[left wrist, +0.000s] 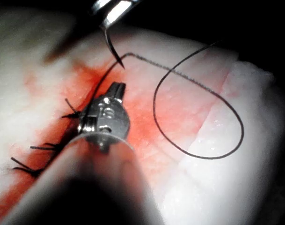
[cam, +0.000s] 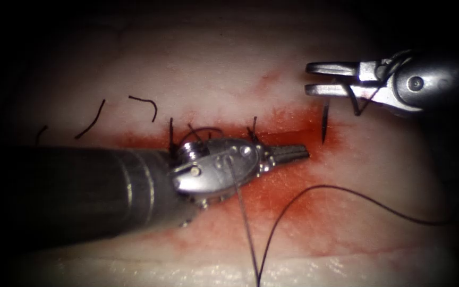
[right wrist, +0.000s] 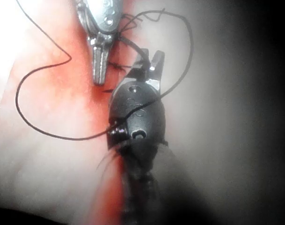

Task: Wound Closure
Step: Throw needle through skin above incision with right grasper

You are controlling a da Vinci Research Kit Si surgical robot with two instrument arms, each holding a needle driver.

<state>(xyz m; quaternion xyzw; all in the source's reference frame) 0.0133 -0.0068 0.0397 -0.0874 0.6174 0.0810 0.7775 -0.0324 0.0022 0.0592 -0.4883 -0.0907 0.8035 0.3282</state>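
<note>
Right tool [cam: 325, 79] grips one needle [cam: 325, 123] (tip hanging free); left tool [cam: 293, 153] fingers closed, empty.

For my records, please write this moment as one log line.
left gripper: shut, empty | right gripper: holds curved steel needle near its rear end | needle: outside tissue, tip hanging over cut's right end

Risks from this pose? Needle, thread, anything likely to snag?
1. The right tool holds the needle near its blunt end, tip hanging just above the tissue; any dip may prick it off the cut.
2. Thread lies in a wide loop and crosses the left tool; moving either tool may snag it.
3. The left tool, jaws shut and holding nothing, sits by the stitches and may catch them.
</note>
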